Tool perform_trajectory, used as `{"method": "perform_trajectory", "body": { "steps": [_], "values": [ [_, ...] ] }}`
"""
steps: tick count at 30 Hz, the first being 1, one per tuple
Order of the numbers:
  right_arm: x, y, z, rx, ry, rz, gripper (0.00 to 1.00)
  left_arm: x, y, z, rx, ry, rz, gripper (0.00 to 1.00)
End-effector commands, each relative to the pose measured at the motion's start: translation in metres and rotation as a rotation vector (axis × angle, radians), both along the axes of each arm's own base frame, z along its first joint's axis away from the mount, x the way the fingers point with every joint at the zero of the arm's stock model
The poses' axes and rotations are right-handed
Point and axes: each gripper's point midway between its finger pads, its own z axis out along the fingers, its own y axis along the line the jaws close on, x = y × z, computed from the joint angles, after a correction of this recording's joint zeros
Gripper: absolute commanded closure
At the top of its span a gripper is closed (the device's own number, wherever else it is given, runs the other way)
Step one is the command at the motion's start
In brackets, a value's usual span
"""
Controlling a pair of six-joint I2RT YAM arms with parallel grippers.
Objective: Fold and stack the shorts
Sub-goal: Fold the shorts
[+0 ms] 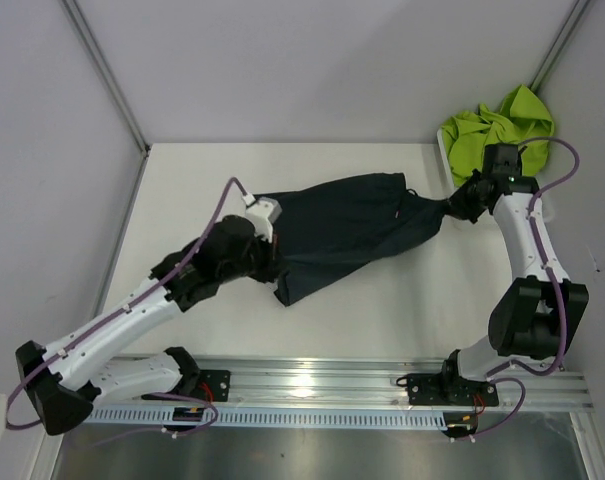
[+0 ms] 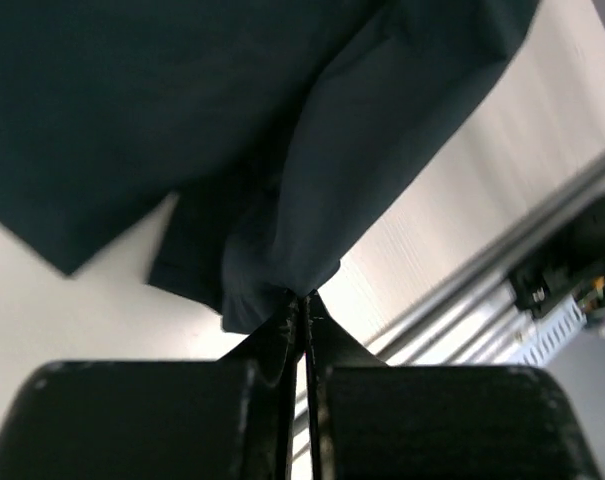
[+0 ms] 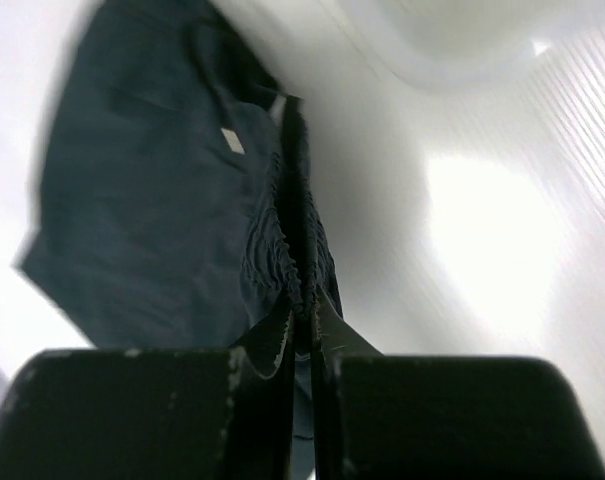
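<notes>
The white table (image 1: 382,320) fills the work area. An aluminium rail (image 1: 332,385) runs along its near edge and carries both arm bases.

The dark navy shorts (image 1: 342,235) hang over the middle of the table, stretched between the two arms. Most of the fabric is held up off the table. The left end bunches near the left wrist and the right end tapers to a gathered point at the right wrist.

The lime green shorts (image 1: 497,125) sit crumpled in the far right corner, well apart from the navy pair. They rest in a white basket (image 1: 444,158), of which only the rim is visible.

The left gripper (image 2: 304,305) has its jaws pressed together, pinching a fold of the navy fabric at its tips. The cloth hangs away from the tips in a draped bundle.

The right gripper (image 3: 300,310) also has its jaws pressed together, pinching the ribbed, gathered waistband of the navy shorts.

A small white label (image 3: 233,141) shows on the fabric beyond the waistband.
</notes>
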Motion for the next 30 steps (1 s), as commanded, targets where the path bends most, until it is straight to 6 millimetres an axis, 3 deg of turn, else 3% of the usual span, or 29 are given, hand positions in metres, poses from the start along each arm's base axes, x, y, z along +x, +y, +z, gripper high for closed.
{"method": "perform_trajectory", "body": {
  "steps": [1, 2, 3, 5, 8, 9, 11, 12, 13, 15, 17, 19, 26, 30],
  "values": [
    [0.034, 0.010, 0.036, 0.082, -0.099, -0.018, 1.00, 0.024, 0.030, 0.015, 0.021, -0.020, 0.040, 1.00],
    [0.041, 0.014, 0.033, 0.112, -0.089, -0.015, 1.00, 0.029, 0.032, 0.021, 0.002, -0.027, 0.035, 1.00],
    [0.052, 0.019, 0.046, 0.138, -0.123, -0.019, 1.00, 0.044, 0.047, 0.024, -0.005, -0.032, 0.090, 1.00],
    [0.067, 0.025, 0.048, 0.172, -0.127, -0.015, 1.00, 0.064, 0.062, 0.041, -0.028, -0.065, 0.143, 1.00],
    [0.089, 0.034, 0.065, 0.212, -0.175, -0.026, 1.00, 0.089, 0.078, 0.051, -0.034, -0.080, 0.205, 1.00],
    [0.101, 0.037, 0.067, 0.232, -0.180, -0.038, 1.00, 0.102, 0.078, 0.060, -0.047, -0.096, 0.215, 1.00],
    [0.114, 0.043, 0.070, 0.252, -0.197, -0.028, 1.00, 0.117, 0.087, 0.059, -0.048, -0.091, 0.247, 1.00],
    [0.123, 0.045, 0.059, 0.263, -0.172, -0.029, 1.00, 0.126, 0.087, 0.069, -0.064, -0.113, 0.255, 1.00],
    [0.131, 0.049, 0.069, 0.279, -0.197, -0.030, 1.00, 0.136, 0.087, 0.062, -0.061, -0.093, 0.261, 1.00],
    [0.146, 0.050, 0.060, 0.289, -0.194, -0.031, 1.00, 0.151, 0.093, 0.067, -0.083, -0.101, 0.282, 1.00],
    [0.157, 0.049, 0.066, 0.296, -0.218, -0.044, 1.00, 0.167, 0.101, 0.069, -0.097, -0.091, 0.317, 1.00],
    [0.166, 0.047, 0.053, 0.293, -0.201, -0.052, 1.00, 0.176, 0.105, 0.063, -0.094, -0.073, 0.336, 1.00],
    [0.197, 0.040, 0.035, 0.313, -0.211, -0.075, 1.00, 0.214, 0.124, 0.032, -0.073, 0.001, 0.462, 1.00],
    [0.214, 0.040, 0.025, 0.308, -0.208, -0.067, 1.00, 0.235, 0.131, 0.024, -0.050, 0.006, 0.513, 1.00]
  ]
}}
